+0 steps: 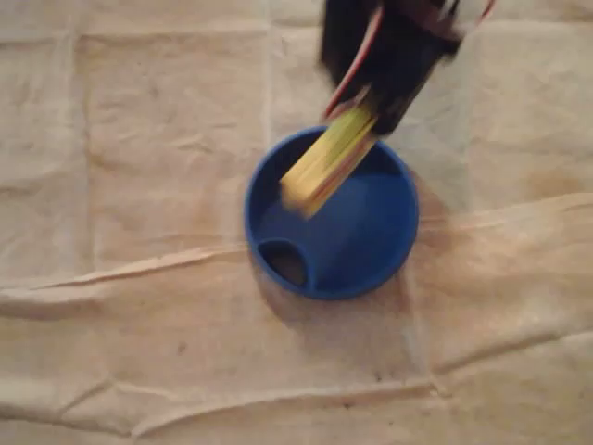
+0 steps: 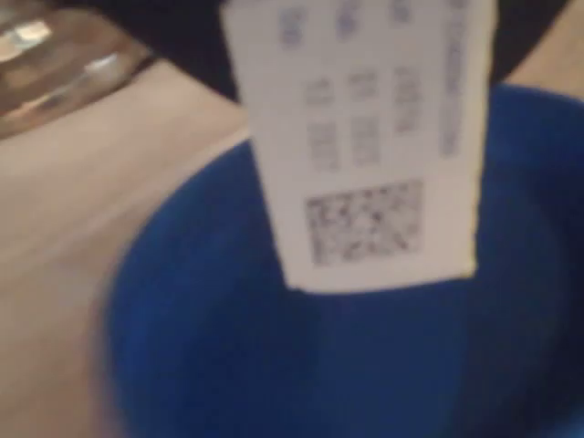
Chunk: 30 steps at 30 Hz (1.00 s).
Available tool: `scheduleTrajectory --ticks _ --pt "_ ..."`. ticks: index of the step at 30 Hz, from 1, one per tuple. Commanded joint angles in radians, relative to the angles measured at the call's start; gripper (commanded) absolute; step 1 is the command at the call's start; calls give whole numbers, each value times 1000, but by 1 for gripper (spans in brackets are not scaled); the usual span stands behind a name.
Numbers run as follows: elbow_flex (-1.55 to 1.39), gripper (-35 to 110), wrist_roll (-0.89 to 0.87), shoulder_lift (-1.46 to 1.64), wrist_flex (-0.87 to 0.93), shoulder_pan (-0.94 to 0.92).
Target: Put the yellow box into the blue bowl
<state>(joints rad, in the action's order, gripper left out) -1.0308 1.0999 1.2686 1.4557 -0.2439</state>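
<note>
A blue bowl [image 1: 357, 243] with a small handle hole sits on the cloth near the middle of the overhead view. Above its upper left part hangs the yellow box [image 1: 326, 162], tilted, its lower end over the bowl's inside. My dark gripper [image 1: 375, 102] comes in from the top and is shut on the box's upper end. In the wrist view the box's white face [image 2: 365, 137] with printed text and a square code hangs in front of the blue bowl [image 2: 274, 365], which spreads below it.
A creased beige cloth [image 1: 139, 185] covers the table all around the bowl. A shiny, clear rounded object [image 2: 55, 55] shows at the top left of the wrist view.
</note>
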Motion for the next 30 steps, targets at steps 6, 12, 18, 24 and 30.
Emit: scheduleTrajectory --ticks 6,12,18,24,30 --pt "265 0 -8 -110 17 -35" --pt "272 13 -8 -110 101 -23" --pt "273 27 -8 -109 91 -26" --pt "272 25 -8 -94 75 -34" --pt "272 17 -8 -57 75 -23"
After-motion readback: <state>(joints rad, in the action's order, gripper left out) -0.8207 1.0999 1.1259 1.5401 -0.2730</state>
